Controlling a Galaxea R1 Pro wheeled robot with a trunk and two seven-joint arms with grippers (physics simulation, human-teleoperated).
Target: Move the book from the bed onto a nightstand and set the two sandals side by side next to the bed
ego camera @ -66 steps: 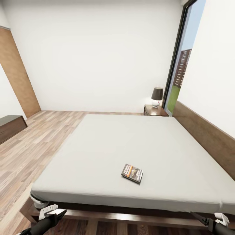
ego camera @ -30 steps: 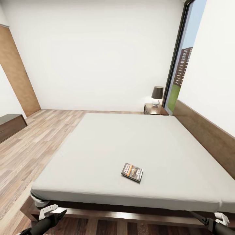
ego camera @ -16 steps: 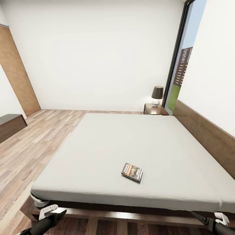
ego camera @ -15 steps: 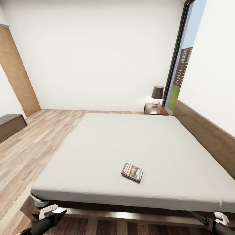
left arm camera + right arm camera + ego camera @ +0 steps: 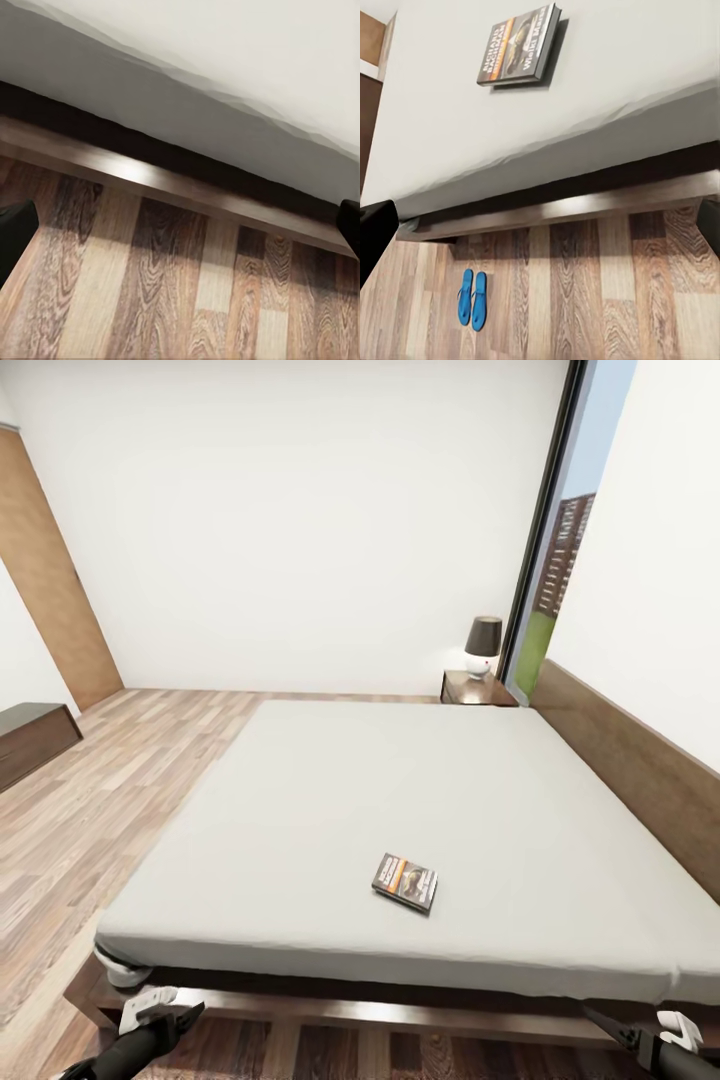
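The book [image 5: 405, 882] lies flat on the pale mattress of the bed [image 5: 400, 780], near its front edge. In the right wrist view the book [image 5: 520, 55] rests on the mattress, and the two blue sandals [image 5: 472, 298] lie side by side on the wood floor, a little off the bed frame [image 5: 585, 206]. The nightstand [image 5: 478, 687] stands at the bed's far corner by the window. My left gripper [image 5: 165, 1008] and right gripper [image 5: 620, 1032] hang low in front of the bed frame. Both are open and hold nothing.
A dark-shaded lamp [image 5: 483, 645] stands on the nightstand. A long low dark cabinet [image 5: 35, 733] sits at the left wall, with wood floor [image 5: 110, 780] between it and the bed. The headboard [image 5: 640, 770] runs along the right wall. The left wrist view looks at the bed frame [image 5: 172, 184].
The whole head view has shifted a little, so the camera moved. The book, the bed and both grippers hold their places.
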